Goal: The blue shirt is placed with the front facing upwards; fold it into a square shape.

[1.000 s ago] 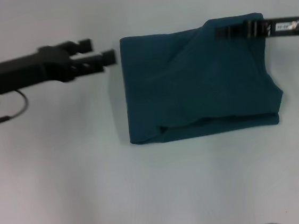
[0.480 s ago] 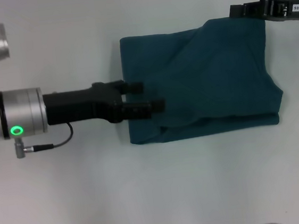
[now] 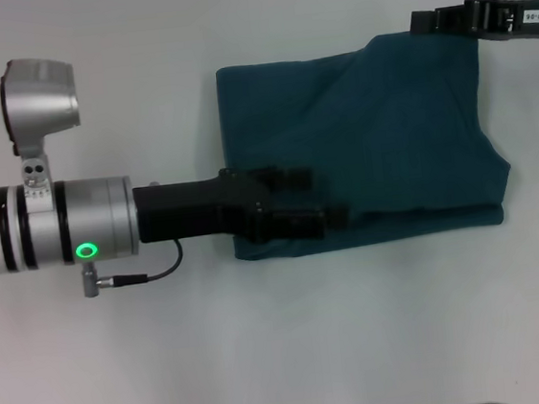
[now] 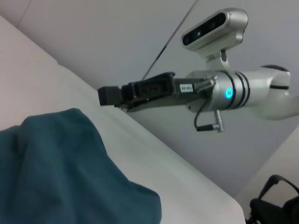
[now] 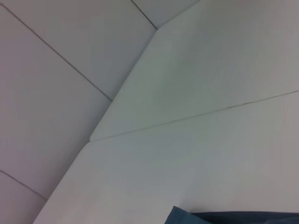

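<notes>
While the left arm reaches in level from the left, its left gripper (image 3: 319,197) lies over the near-left part of the blue shirt (image 3: 388,132), fingers spread with one finger (image 3: 286,178) farther back and the other (image 3: 334,219) nearer the folded front edge, nothing pinched between them that I can see. Shirt sits folded into a rough rectangle on the white table (image 3: 266,357), plain teal side up, slightly right of centre. Right gripper (image 3: 419,22) hangs just beyond the shirt's far right corner; cannot tell whether its fingers are apart or together.
</notes>
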Controlling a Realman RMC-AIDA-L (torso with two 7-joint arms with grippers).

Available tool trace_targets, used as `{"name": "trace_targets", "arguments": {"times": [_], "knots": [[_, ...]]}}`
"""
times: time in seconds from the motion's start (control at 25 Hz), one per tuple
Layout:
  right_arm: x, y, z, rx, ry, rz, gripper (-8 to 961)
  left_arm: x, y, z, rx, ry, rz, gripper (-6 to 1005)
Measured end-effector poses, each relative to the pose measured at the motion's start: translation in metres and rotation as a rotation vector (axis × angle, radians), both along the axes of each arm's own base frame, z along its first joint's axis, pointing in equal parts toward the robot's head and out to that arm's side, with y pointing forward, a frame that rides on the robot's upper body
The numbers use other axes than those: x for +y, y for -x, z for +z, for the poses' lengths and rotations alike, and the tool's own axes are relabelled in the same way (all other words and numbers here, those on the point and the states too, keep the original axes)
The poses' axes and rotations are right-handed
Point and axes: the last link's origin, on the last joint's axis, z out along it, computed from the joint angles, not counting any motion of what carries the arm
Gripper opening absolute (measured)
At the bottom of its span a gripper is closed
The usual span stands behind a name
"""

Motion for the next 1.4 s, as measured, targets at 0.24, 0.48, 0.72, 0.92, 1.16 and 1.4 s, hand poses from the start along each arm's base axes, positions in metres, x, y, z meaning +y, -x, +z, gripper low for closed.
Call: {"name": "trace_targets", "arguments": {"times": [0.24, 0.48, 0.72, 0.92, 1.16, 1.4], "knots": [[0.001, 0.003, -0.003, 0.002, 0.005, 0.008, 21, 0.011, -0.006, -0.007, -0.014, -0.047, 0.028, 952], [0.003, 0.005, -0.003, 0.000, 0.004, 0.011, 23, 0.012, -0.007, -0.020, 0.045, -0.027, 0.020, 951], [0.004, 0.006, -0.003, 0.002, -0.002, 0.014, 25, 0.007, -0.005, -0.033, 0.098, 0.011, 0.009, 952], [0.004, 0.007, -0.002, 0.004, -0.002, 0.019, 27, 0.004, -0.003, -0.036, 0.134, 0.034, -0.006, 951], [0.004, 0.008, -0.002, 0.006, -0.003, 0.019, 29, 0.003, 0.000, -0.037, 0.149, 0.042, 0.004, 951], [0.004, 0.008, -0.002, 0.008, -0.001, 0.019, 31, 0.003, 0.004, -0.038, 0.182, 0.050, 0.007, 952]]}}
